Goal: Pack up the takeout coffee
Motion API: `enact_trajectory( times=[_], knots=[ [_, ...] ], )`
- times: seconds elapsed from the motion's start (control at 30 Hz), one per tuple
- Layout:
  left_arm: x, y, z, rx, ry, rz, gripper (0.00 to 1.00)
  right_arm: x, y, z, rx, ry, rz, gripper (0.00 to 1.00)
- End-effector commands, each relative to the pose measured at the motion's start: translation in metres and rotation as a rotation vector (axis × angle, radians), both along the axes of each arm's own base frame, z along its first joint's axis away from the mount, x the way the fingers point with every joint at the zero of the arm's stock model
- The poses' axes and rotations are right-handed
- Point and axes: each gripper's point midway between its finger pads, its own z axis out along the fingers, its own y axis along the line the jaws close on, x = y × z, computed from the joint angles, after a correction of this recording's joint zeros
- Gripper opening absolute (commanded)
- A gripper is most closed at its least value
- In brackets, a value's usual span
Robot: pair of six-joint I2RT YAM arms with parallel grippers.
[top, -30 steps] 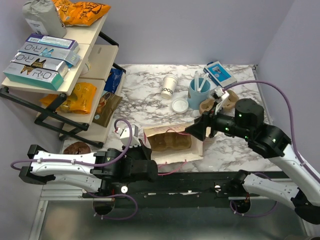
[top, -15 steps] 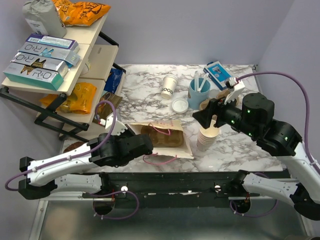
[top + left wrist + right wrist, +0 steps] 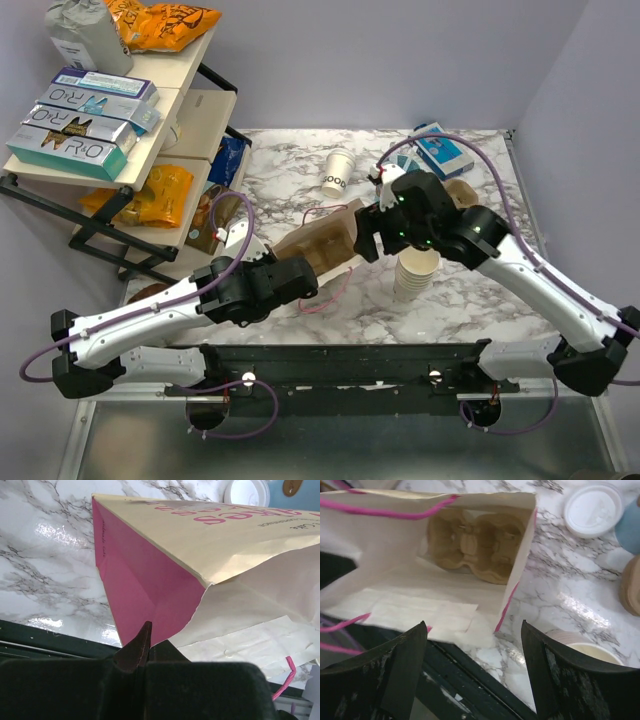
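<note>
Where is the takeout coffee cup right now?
In the top view, the takeout coffee stands near the back middle of the marble table, beyond the paper bag and left of the right arm.

On the marble table [image 3: 285, 175], a stack of lidless cream cups [image 3: 412, 272] stands right of centre, a blue box [image 3: 441, 152] lies at the far right, and a shelf rack [image 3: 165, 66] at the left carries long boxes [image 3: 85, 122] and orange snack bags [image 3: 165, 20].

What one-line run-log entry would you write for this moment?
left gripper: shut on paper bag | right gripper: open at bag mouth | takeout coffee: outside bag, untouched
</note>
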Motion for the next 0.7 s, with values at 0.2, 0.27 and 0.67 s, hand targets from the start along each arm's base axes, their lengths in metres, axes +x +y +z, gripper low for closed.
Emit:
enact_trajectory(
  times=[0.2,0.27,0.67],
  knots=[
    [-0.002,-0.003,0.011,-0.031,0.001,-0.041,0.02,0.066,0.0,-0.04,-0.166,-0.059,-0.248,0.37],
    [-0.002,-0.005,0.021,-0.034,-0.036,-0.119,0.33,0.066,0.013,-0.033,-0.141,-0.103,-0.143,0.16],
    [-0.055,-0.034,0.102,-0.154,-0.286,-0.826,0.99,0.05,0.041,0.027,-0.155,-0.439,0.375,0.01]
  ],
)
